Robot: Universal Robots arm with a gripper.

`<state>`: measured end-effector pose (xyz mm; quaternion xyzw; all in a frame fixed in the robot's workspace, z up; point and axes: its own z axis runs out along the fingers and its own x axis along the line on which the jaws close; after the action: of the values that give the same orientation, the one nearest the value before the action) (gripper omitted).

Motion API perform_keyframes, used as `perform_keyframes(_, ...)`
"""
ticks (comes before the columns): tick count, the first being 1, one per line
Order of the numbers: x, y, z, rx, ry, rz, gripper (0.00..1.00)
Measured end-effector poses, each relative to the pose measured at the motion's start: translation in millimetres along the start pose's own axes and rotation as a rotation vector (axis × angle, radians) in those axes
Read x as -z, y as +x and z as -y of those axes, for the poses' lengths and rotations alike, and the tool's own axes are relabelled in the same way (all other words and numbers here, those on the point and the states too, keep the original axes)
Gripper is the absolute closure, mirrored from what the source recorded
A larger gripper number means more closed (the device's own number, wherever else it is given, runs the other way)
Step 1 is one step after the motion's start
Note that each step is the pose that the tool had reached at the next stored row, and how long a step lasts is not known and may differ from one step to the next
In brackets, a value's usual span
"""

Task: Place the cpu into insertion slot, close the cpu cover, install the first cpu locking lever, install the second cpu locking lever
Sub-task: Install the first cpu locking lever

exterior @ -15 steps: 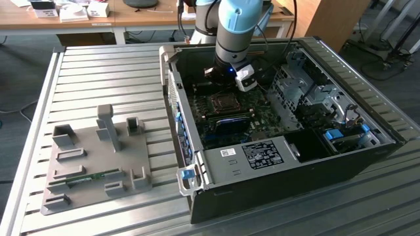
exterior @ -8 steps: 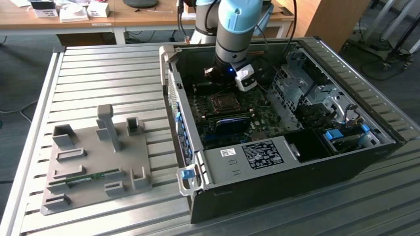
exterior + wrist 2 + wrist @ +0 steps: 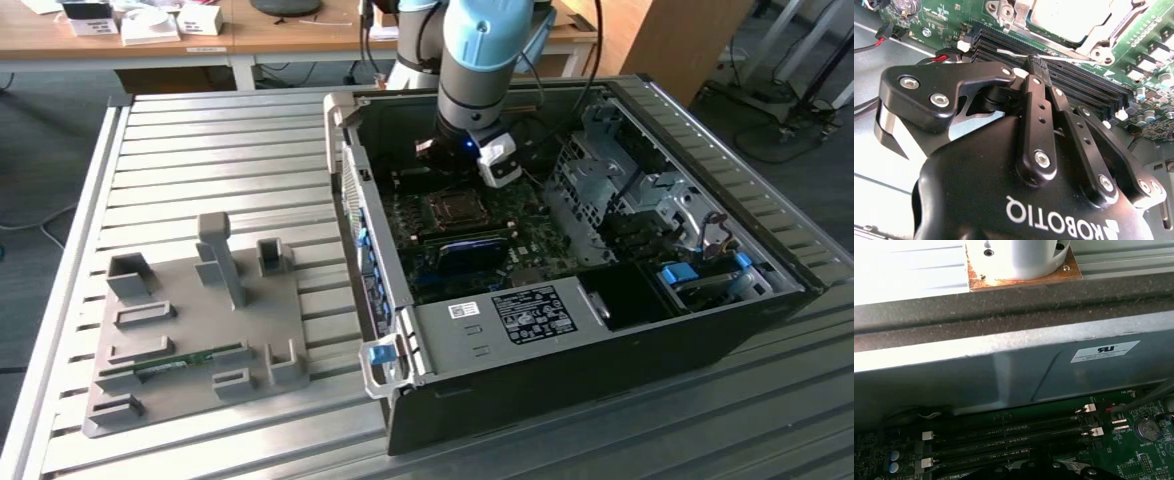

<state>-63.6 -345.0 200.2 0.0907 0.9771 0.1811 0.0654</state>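
Note:
In the second wrist view the cpu (image 3: pixel 1069 12) lies in its socket on the green motherboard, its silvery top showing through the window of the cpu cover (image 3: pixel 1104 35), which lies flat over it. A thin metal locking lever (image 3: pixel 1009 51) runs along the near side of the socket, beside the memory slots. My gripper (image 3: pixel 1034 62) is shut, its black fingertips pressed together and touching this lever. In the exterior view the gripper (image 3: pixel 447 160) hangs inside the open computer case (image 3: pixel 561 370), just behind the socket (image 3: pixel 454 207).
Black memory slots (image 3: pixel 1004 440) and a coin battery (image 3: pixel 1145 427) lie below the case's grey wall (image 3: pixel 1004 370). Drive bays (image 3: pixel 627 180) and cables (image 3: pixel 714 235) crowd the exterior view's right. A grey fixture plate (image 3: pixel 187 330) stands on the slatted table at the left.

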Motion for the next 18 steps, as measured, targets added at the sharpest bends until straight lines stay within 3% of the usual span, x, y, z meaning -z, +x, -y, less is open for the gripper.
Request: perform_keyframes(18, -7.8, 1.0, 2.2, -0.006, 0.0005, 0.0025, 0.89)
